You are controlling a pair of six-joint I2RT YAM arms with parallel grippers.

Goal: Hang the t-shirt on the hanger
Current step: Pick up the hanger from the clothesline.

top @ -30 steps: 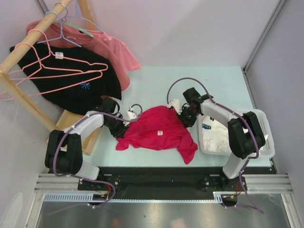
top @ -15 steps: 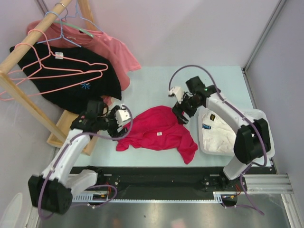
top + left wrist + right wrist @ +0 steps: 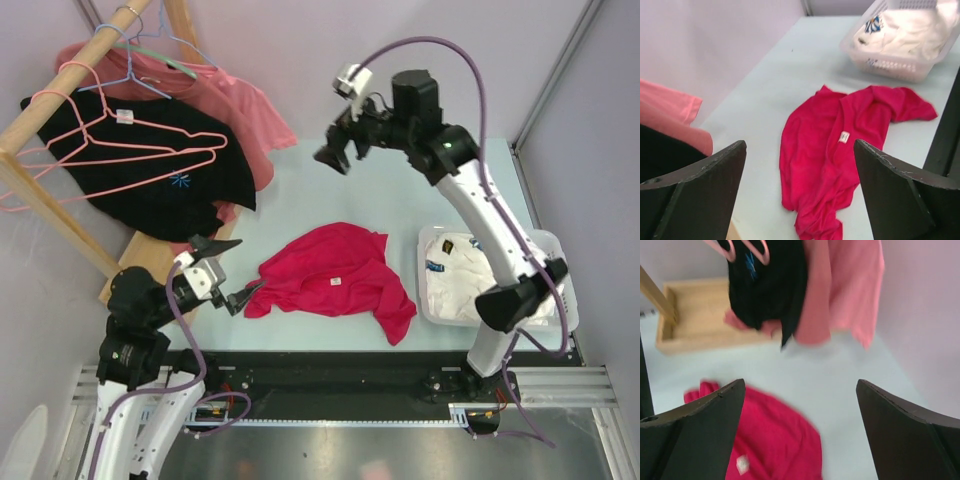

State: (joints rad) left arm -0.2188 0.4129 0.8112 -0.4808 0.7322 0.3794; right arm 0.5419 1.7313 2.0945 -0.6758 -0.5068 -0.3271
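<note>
The pale green table (image 3: 330,190) spreads under both arms. A wooden rack (image 3: 28,127) stands off its far left corner, beyond the left gripper and well to the left of the right gripper. 2 garments hang from it: a black t-shirt (image 3: 150,170) in front and a salmon-pink t-shirt (image 3: 235,105) behind.

The t-shirt (image 3: 330,275), bright crimson, lies crumpled and flat on the table. It is just to the right of the left gripper's fingertips and not touching them, and it is well below and nearer than the right gripper. A white basket (image 3: 890,67) holding white cloth sits to the right of it, farther from the left gripper than the t-shirt is.

The hanger (image 3: 218,146), thin pink wire, hangs on the rack against the front of the black t-shirt, above and beyond the left gripper.

The left gripper (image 3: 228,272) is raised near the table's left edge with its 2 fingers spread wide and nothing between them. The right gripper (image 3: 340,148) is raised high over the far half of the table, fingers also spread wide and holding nothing, facing toward the rack.

A small white neck label (image 3: 337,280) shows near the middle of the t-shirt.
</note>
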